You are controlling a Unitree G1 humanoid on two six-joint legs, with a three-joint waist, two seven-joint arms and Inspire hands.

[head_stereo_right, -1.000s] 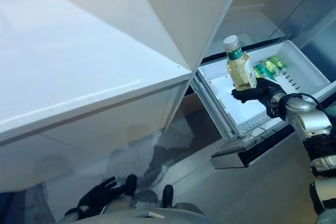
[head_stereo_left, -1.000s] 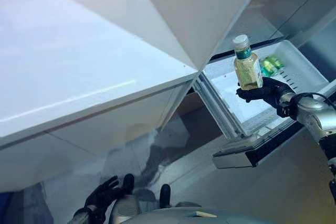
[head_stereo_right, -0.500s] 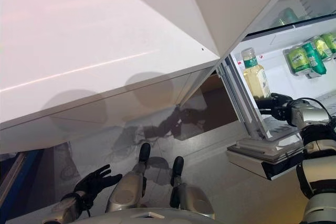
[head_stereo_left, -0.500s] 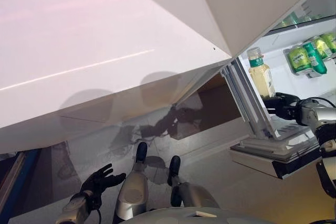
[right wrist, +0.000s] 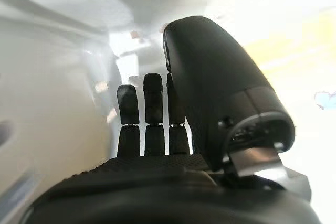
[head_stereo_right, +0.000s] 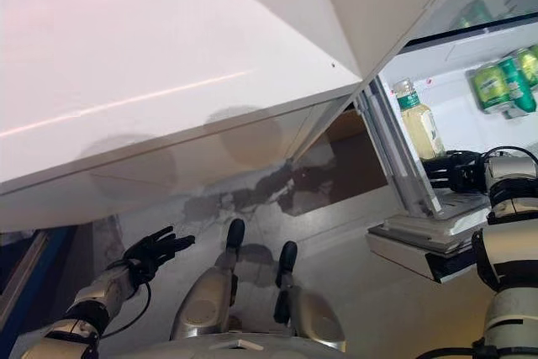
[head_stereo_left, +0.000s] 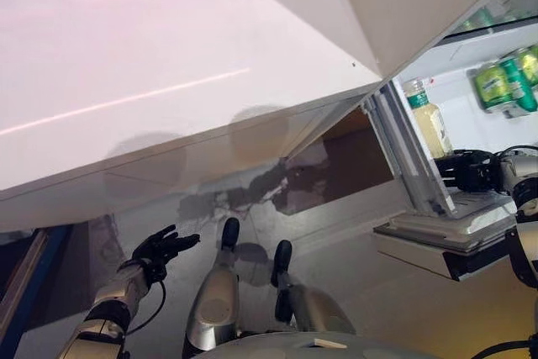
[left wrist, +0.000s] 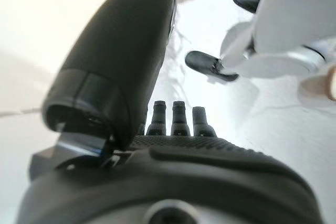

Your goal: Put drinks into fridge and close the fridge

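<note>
A clear bottle of yellowish drink with a green label and white cap (head_stereo_left: pixel 426 117) stands upright inside the open fridge (head_stereo_left: pixel 471 48), just behind its front frame; it also shows in the right eye view (head_stereo_right: pixel 419 121). My right hand (head_stereo_left: pixel 469 169) is low beside the bottle's base, its fingers (right wrist: pixel 153 109) straight and holding the bottle. Green cans (head_stereo_left: pixel 503 83) lie further back on the same shelf. My left hand (head_stereo_left: pixel 160 246) hangs open low at the left, away from the fridge, its fingers (left wrist: pixel 178 115) straight.
A white cabinet's top fills the upper left. A grey drawer or ledge (head_stereo_left: pixel 437 240) juts out below my right hand. A blue edge (head_stereo_left: pixel 25 279) runs along the floor at the far left.
The camera has shifted. My right hand, still shut on the bottle, has lowered it into the fridge. My left arm has moved a little.
</note>
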